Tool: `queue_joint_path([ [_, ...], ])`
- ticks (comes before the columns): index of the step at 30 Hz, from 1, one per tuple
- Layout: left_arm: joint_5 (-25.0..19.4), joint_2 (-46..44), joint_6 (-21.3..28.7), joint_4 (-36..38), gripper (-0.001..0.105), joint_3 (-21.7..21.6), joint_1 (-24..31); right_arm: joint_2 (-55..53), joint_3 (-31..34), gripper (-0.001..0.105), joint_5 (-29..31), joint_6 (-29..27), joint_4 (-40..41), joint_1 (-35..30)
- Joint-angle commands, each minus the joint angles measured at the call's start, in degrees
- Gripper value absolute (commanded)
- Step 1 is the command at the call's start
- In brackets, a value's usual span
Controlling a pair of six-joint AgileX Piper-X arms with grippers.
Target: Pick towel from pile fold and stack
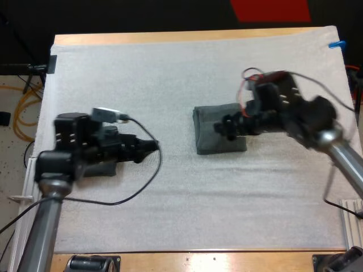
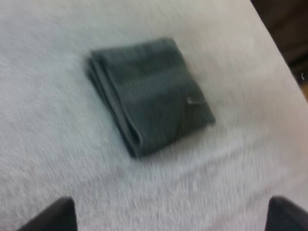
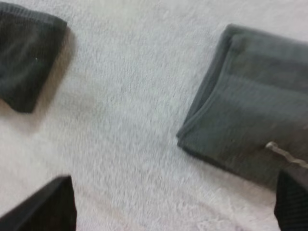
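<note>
Most of the wooden table (image 1: pixel 170 37) is under the white mat (image 1: pixel 187 73). On the mat, right of its middle, lies the folded towel (image 1: pixel 212 127) — dark grey-green, flat, layered edges showing. A second dark towel (image 3: pixel 26 53) sits well apart from it, toward the left arm. Over the folded towel's right half hangs the right gripper (image 1: pixel 225 128), fingers spread, nothing clamped, both fingertips well above the towel. Farther off, the left gripper (image 1: pixel 148 146) faces the folded towel — fingers apart, clear of it. A small pale tag (image 2: pixel 195 100) lies on top.
</note>
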Motion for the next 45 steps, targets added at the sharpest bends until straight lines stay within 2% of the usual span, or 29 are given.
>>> queue_joint_path([
  [1,-2.2,1.7,-1.3,-1.5,0.077,-0.2,-2.9,-3.9,-0.2,0.080,1.1,-1.4,2.4,-0.3],
  [4,-6.0,5.2,-4.5,-5.7,0.077,-0.2,-8.7,-9.2,-0.2,0.080,2.0,-1.4,4.4,-0.3],
  [7,-9.2,8.9,-9.9,-13.1,0.077,-0.2,-14.3,-14.5,-0.2,0.080,5.8,-1.4,6.5,-0.3],
  [10,-15.0,13.4,-15.2,-21.1,0.077,-0.2,-17.9,-19.4,-0.2,0.080,8.8,-1.3,8.9,-0.3],
  [12,-15.5,17.0,-19.1,-25.3,0.077,-0.4,-19.0,-22.3,-0.2,0.080,9.6,-0.6,10.4,-0.3],
  [15,-15.5,23.0,-22.5,-27.7,0.077,-2.3,-19.9,-26.2,-0.2,0.080,10.2,1.0,12.3,-0.3],
  [20,-15.5,32.3,-24.0,-27.1,0.077,-7.9,-20.0,-29.9,-0.2,0.080,10.5,3.4,15.2,-0.3],
  [24,-15.1,38.8,-27.8,-27.1,0.077,-12.4,-20.0,-31.4,-0.2,0.080,10.7,3.4,17.2,-0.3],
  [30,-10.2,45.6,-34.4,-27.1,0.077,-16.6,-20.0,-32.0,-0.2,0.080,11.5,3.2,18.2,-0.3],
  [34,-9.6,47.7,-36.1,-27.0,0.077,-17.2,-20.0,-32.0,-0.2,0.080,12.8,2.9,19.1,-0.3],
  [40,-15.5,48.2,-35.9,-21.8,0.076,-18.1,-21.1,-32.0,-0.2,0.080,13.1,2.9,19.5,-0.3],
  [45,-14.6,48.9,-35.9,-20.6,0.076,-19.3,-22.5,-32.0,-0.2,0.080,13.1,2.9,19.5,-0.3],
])
